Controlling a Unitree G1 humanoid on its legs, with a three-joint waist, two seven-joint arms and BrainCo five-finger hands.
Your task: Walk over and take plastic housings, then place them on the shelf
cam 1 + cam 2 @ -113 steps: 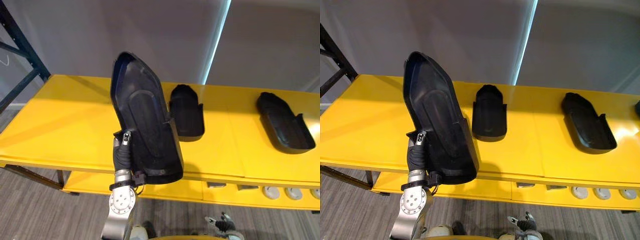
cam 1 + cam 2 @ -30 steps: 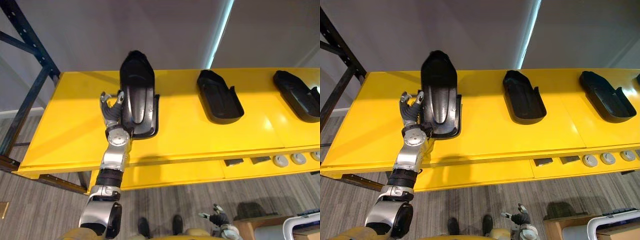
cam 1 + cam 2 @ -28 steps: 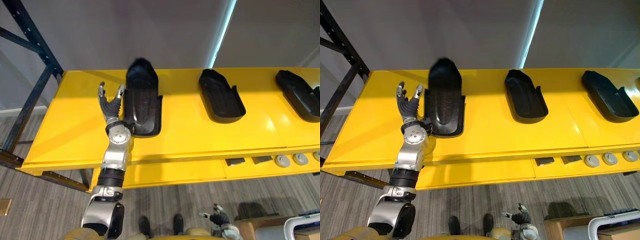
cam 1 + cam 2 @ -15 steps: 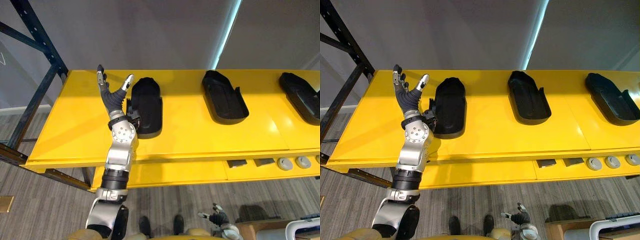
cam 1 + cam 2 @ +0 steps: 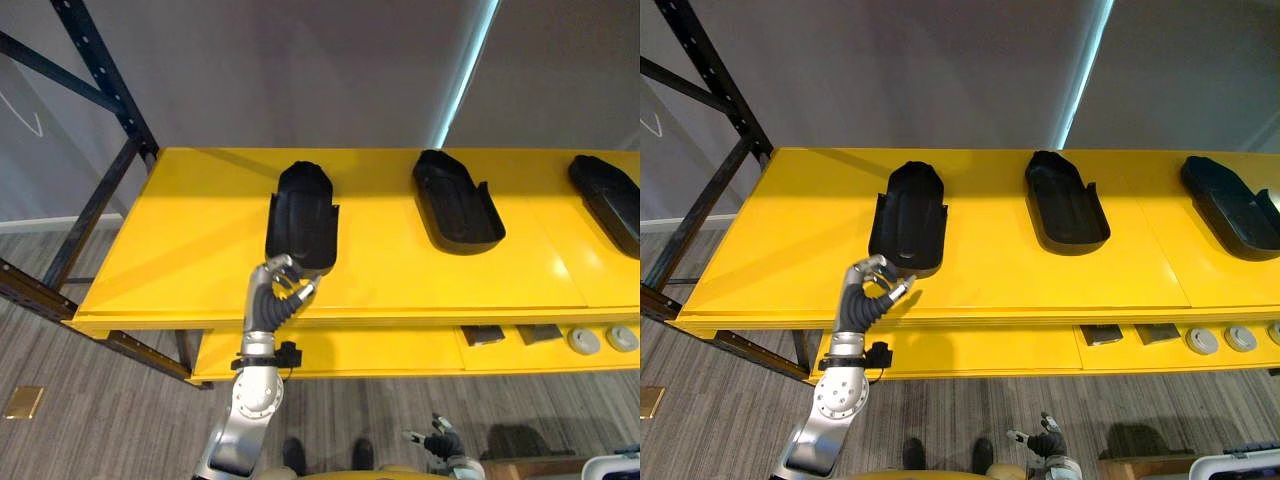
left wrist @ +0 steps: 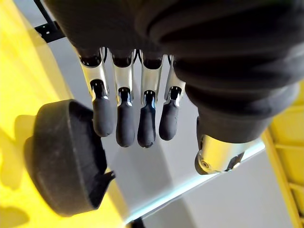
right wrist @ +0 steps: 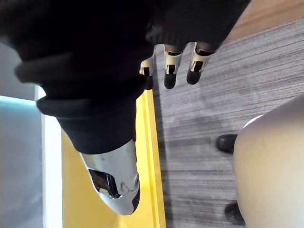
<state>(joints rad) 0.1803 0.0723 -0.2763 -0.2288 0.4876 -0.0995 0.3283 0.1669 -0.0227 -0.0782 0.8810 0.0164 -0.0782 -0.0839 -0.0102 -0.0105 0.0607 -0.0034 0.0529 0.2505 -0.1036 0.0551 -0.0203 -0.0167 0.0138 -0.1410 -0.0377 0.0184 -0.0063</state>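
Note:
Three black plastic housings lie hollow side up on the yellow shelf [image 5: 180, 250]: the left housing [image 5: 300, 215], the middle housing [image 5: 458, 200] and the right housing [image 5: 605, 200] at the view's edge. My left hand [image 5: 280, 295] hangs at the shelf's front edge, just in front of the left housing and apart from it, fingers loosely bent and empty. In the left wrist view the left housing [image 6: 66, 161] lies beyond the fingertips [image 6: 126, 128]. My right hand [image 5: 440, 442] hangs low by the floor, relaxed and empty.
A dark blue rack upright [image 5: 100, 200] and its braces stand at the shelf's left end. Below the top board, a lower yellow level holds small grey blocks [image 5: 485, 335] and round pieces [image 5: 582, 340]. Grey plank floor [image 5: 100, 420] lies in front.
My left hand set the left housing flat on the shelf, let go, spread its fingers, then drew back to the front edge. The camera shifted too.

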